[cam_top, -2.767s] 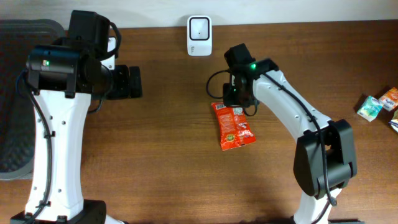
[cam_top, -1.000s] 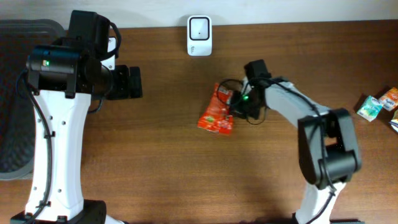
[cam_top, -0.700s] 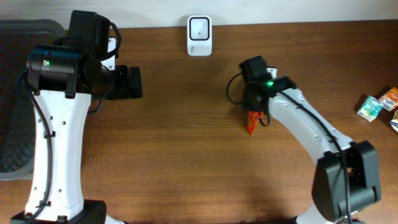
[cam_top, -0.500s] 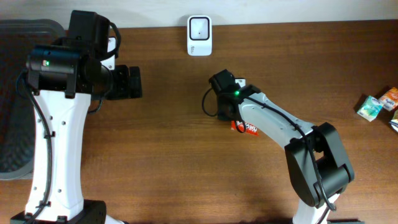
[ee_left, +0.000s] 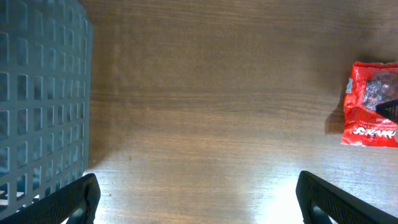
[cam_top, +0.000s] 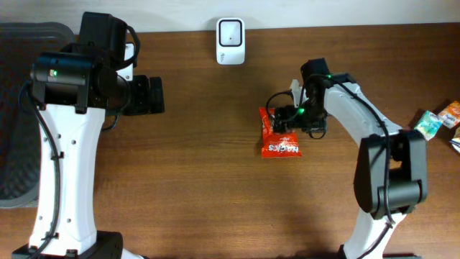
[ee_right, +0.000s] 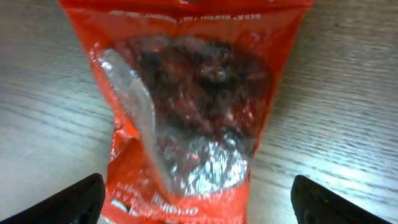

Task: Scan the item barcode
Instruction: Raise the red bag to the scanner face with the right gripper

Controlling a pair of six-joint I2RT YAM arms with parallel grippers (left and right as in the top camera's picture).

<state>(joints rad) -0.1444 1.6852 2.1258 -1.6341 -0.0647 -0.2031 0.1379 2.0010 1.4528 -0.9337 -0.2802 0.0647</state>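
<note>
The item, a red snack pouch (cam_top: 279, 137) with a clear window, lies on the wooden table right of centre. It also shows at the right edge of the left wrist view (ee_left: 372, 104). My right gripper (cam_top: 291, 121) hangs over its upper end and stands open. In the right wrist view the pouch (ee_right: 186, 106) fills the space between that gripper's (ee_right: 199, 202) wide-apart fingers, and neither finger touches it. No barcode shows on the faces in view. My left gripper (cam_top: 151, 95) is open over bare wood (ee_left: 199, 199), far to the left.
A white scanner unit (cam_top: 230, 32) stands at the table's back edge. A dark mesh basket (cam_top: 21, 108) sits at the far left, also in the left wrist view (ee_left: 37, 93). Small coloured packets (cam_top: 431, 124) lie at the right edge.
My right gripper carried the pouch about over the table, then opened and let it go. The pouch now lies flat. The left arm has not moved.
</note>
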